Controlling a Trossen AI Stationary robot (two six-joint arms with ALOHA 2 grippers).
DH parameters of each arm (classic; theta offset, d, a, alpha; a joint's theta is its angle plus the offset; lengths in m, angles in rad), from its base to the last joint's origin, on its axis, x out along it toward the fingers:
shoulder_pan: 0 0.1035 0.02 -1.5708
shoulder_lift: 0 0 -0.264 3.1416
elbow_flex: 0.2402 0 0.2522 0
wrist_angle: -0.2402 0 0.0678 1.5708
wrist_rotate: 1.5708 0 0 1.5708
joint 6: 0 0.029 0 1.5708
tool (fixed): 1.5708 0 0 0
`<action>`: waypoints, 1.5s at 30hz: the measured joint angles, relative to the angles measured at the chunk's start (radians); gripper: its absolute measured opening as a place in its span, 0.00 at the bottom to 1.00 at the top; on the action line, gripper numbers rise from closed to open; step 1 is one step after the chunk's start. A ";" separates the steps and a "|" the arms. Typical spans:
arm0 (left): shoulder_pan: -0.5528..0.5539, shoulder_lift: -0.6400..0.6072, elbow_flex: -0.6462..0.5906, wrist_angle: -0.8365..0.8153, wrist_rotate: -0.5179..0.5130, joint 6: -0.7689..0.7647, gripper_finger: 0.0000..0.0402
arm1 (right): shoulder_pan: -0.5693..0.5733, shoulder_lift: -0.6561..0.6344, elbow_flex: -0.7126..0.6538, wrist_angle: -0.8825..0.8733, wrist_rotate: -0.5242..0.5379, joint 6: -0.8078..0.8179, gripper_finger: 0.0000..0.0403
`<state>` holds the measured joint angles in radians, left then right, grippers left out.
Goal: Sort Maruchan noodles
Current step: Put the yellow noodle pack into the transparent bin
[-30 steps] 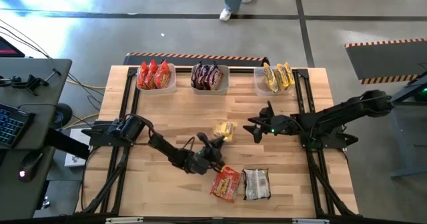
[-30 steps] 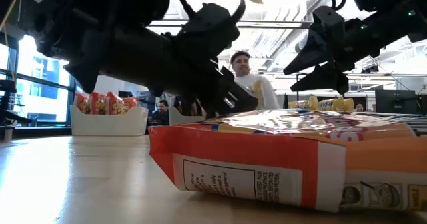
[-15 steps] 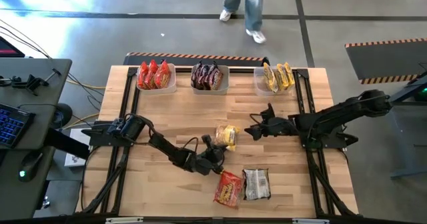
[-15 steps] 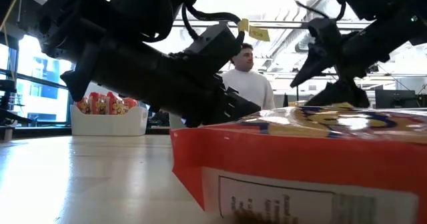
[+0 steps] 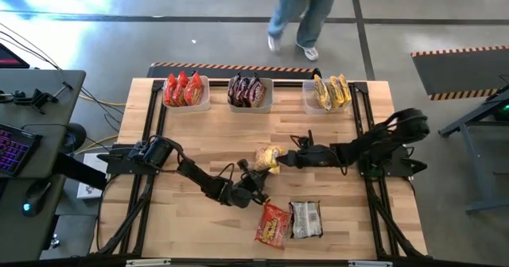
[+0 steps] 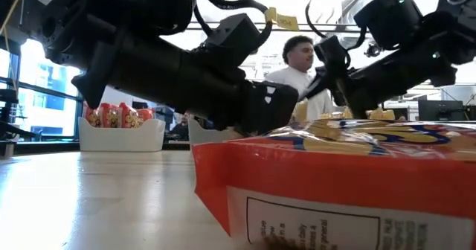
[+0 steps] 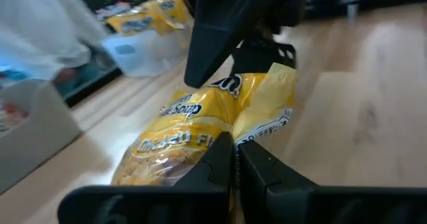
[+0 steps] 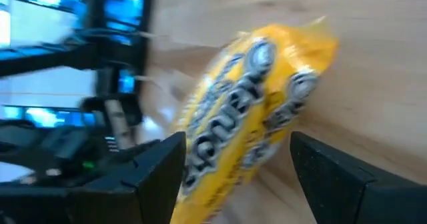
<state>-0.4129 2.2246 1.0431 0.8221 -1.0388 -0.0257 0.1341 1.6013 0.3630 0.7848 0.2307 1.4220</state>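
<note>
Here my right tool [image 5: 288, 159], jaws spread and grasping nothing, faces the yellow noodle packet [image 5: 269, 157] held up over the worktop [image 5: 318, 124], its long axis running straight between my fingers [image 8: 157, 174]. My left tool [image 5: 256, 186], clenched, is holding it.

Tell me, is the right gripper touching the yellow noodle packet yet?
Cannot tell. In the right wrist view the right gripper has open fingers either side of the yellow packet, but motion blur hides any gap.
</note>
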 joint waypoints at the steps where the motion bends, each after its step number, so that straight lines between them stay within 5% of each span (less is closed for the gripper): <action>1: 0.000 0.000 0.000 0.001 -0.019 0.000 0.00 | 0.000 0.024 0.002 0.056 0.001 0.000 0.65; 12: -0.007 0.002 0.000 0.074 -0.074 0.045 0.00 | 0.010 0.176 0.078 0.187 0.011 0.045 0.65; 27: -0.032 0.002 0.006 0.100 -0.048 0.116 0.00 | -0.020 0.187 0.115 0.182 0.015 -0.074 0.63; 37: -0.032 0.002 0.006 0.097 0.008 0.118 0.01 | -0.019 0.186 0.116 0.184 0.037 -0.167 0.41; 45: -0.072 -0.043 0.006 0.031 0.073 0.136 0.18 | -0.022 0.187 0.115 0.181 0.056 -0.307 0.22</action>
<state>-0.4846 2.1811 1.0489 0.8535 -0.9653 0.1102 0.1123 1.7882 0.4778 0.9661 0.2871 1.1147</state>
